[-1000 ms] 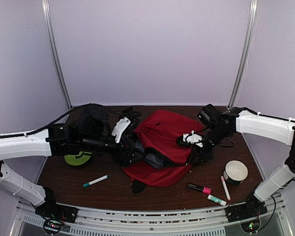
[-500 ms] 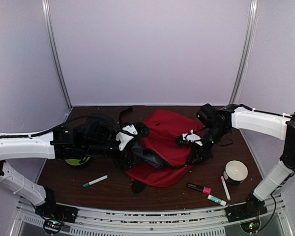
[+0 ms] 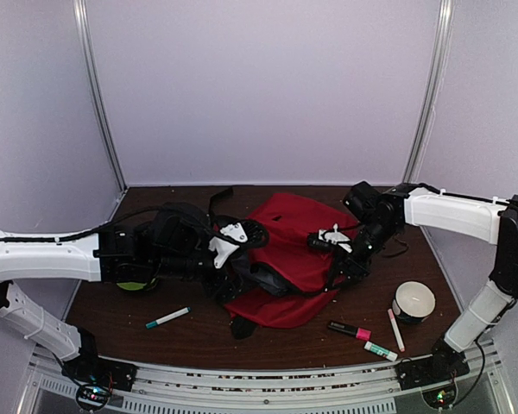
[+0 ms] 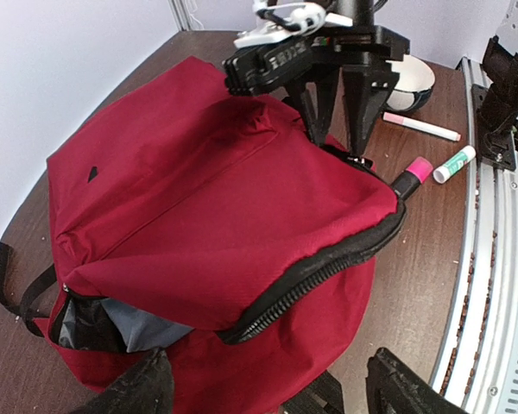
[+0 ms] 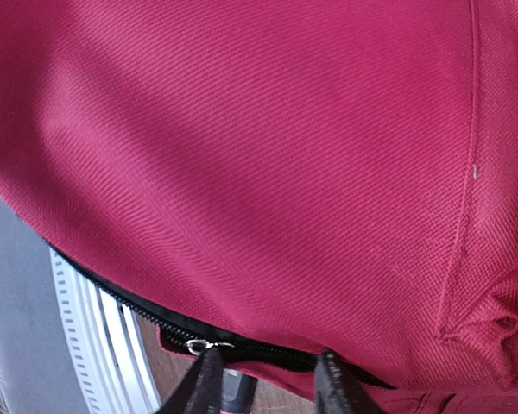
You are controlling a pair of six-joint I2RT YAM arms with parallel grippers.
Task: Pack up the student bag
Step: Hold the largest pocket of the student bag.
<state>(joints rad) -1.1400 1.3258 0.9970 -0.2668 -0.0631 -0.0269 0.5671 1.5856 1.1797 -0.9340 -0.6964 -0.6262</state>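
**Red bag slumped mid-counter, a tool at each side**

From above, the bag [image 3: 285, 224] is a soft heap of red cloth, creased and sagging. It lies at the middle of the dark wood-grain counter [image 3: 95, 315]. The left tool [image 3: 224, 267] sits at its left side and the right tool [image 3: 338, 272] at its right edge. A flat green disc [image 3: 131, 283] shows under the left arm. A teal marker [image 3: 167, 317] lies near the front. To the right are a round white bowl [image 3: 413, 302], a slim pen [image 3: 395, 329], a pink-capped highlighter [image 3: 350, 329] and a green marker [image 3: 381, 350].

At the left wrist, the left tool's black fingers [image 4: 151, 388] are spread wide at the bag's near end, with nothing clamped between them. A coarse black zipper [image 4: 319, 267] curves along the raised flap. Grey lining [image 4: 147, 328] shows in the gap at the near corner, and a black webbing strap [image 4: 17, 285] trails on the counter. The right tool's two fingers stand parted, tips down on the zipper rim at the far corner. The highlighter's cap lies just beside that corner.

At the right wrist, red twill weave fills the view. A small silver pull [image 5: 198, 347] hangs on the zipper just above one finger. The two fingers are apart and nothing shows pinched between them.
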